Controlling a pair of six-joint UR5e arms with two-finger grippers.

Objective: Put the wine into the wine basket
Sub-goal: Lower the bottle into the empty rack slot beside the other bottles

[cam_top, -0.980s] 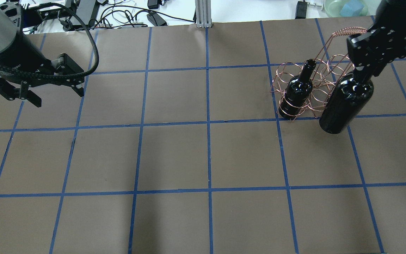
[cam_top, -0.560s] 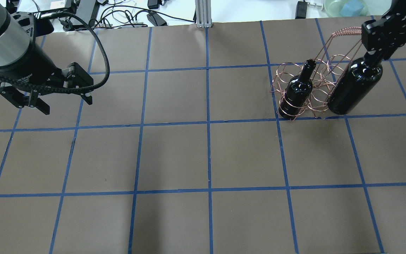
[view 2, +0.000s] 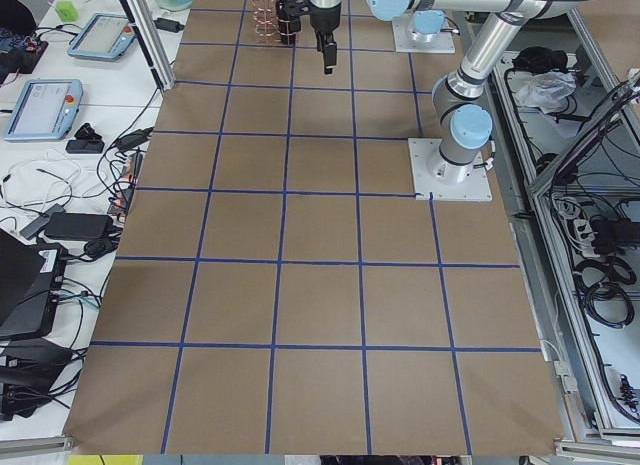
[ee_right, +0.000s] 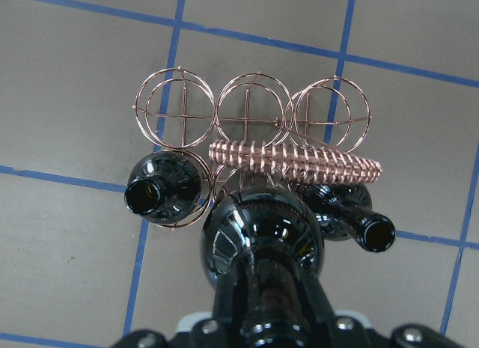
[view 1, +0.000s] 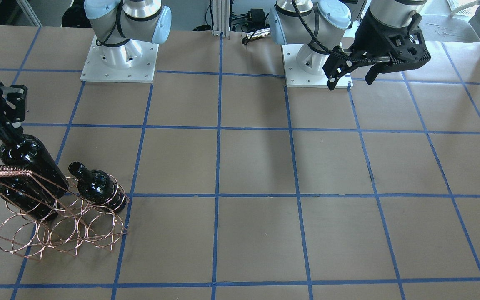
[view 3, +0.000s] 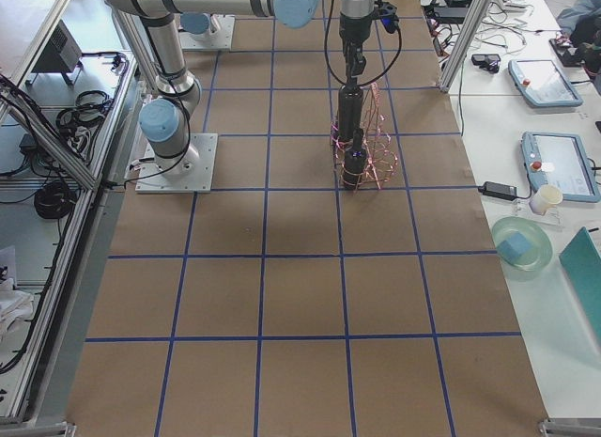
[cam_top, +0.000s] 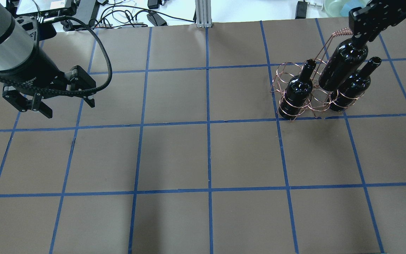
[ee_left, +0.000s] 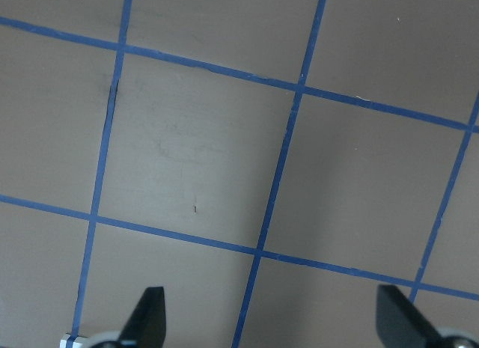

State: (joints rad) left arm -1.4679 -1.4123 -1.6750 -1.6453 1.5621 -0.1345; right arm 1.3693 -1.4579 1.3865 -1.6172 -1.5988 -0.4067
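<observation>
My right gripper (cam_top: 361,35) is shut on the neck of a near-black wine bottle (cam_top: 344,65). It holds the bottle, slightly tilted, over the middle slot of the copper wire wine basket (cam_top: 312,102). The bottle's base is near the top rings; I cannot tell if it is inside. Two alike bottles stand in the end slots of that row, one on the left (cam_top: 296,91) and one on the right (cam_top: 352,88). The right wrist view shows the held bottle (ee_right: 262,236) next to the woven handle (ee_right: 299,161), with three empty rings (ee_right: 247,108) beyond. My left gripper (cam_top: 69,107) is open and empty, far left.
Cables and power bricks (cam_top: 125,16), a metal post (cam_top: 203,14) and a green bowl with a blue block (cam_top: 344,7) lie beyond the table's far edge. The two arm bases (view 1: 119,62) stand on the brown, blue-taped table (cam_top: 206,158).
My right gripper carried the bottle from the basket's near right side back to over its middle slot, uncovering the right-hand bottle. My left arm drifted slightly right and nearer.
</observation>
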